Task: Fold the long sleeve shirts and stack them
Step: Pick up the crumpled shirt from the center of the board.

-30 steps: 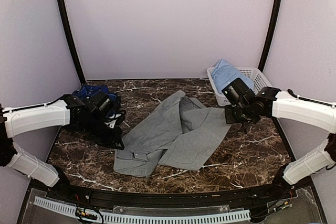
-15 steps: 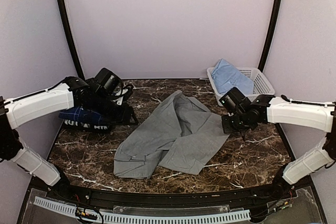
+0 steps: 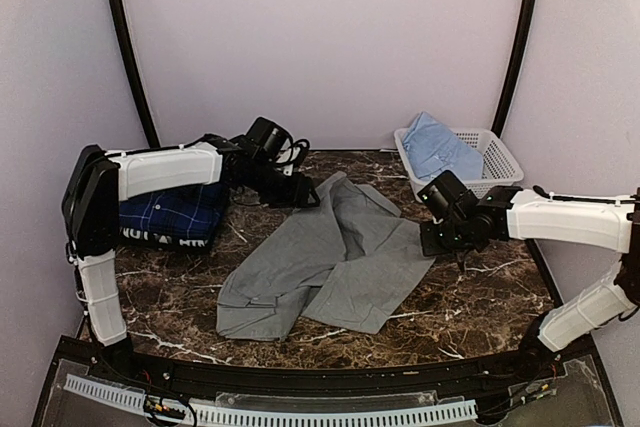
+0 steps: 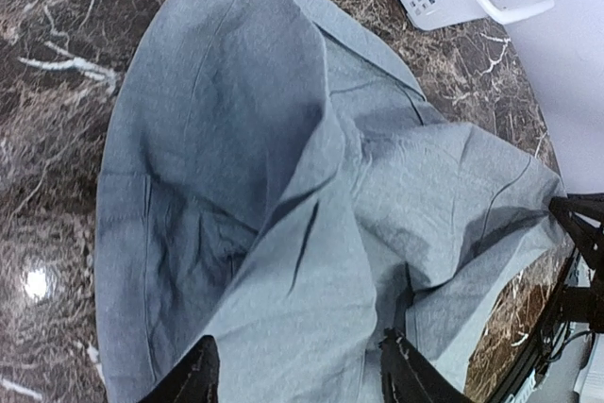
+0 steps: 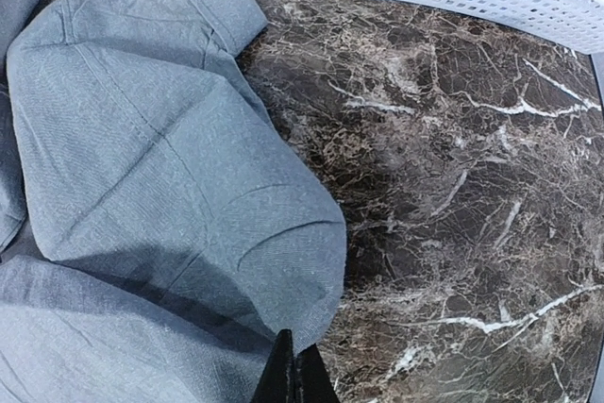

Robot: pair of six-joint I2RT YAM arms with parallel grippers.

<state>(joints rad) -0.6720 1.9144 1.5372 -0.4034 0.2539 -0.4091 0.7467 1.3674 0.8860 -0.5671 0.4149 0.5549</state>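
Grey cloth shirt (image 3: 330, 257): closed right hand (image 5: 293, 375) seemingly pinches its 3 o'clock edge; open left hand (image 4: 302, 377) should grip 11 o'clock, pulling taut.

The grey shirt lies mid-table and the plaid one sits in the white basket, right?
No: the white basket holds the light blue shirt; the plaid shirt lies on the left of the table, as the top view shows. The grey shirt is mid-table.

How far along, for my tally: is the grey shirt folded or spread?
Spread: the grey shirt lies rumpled and loose across the table.
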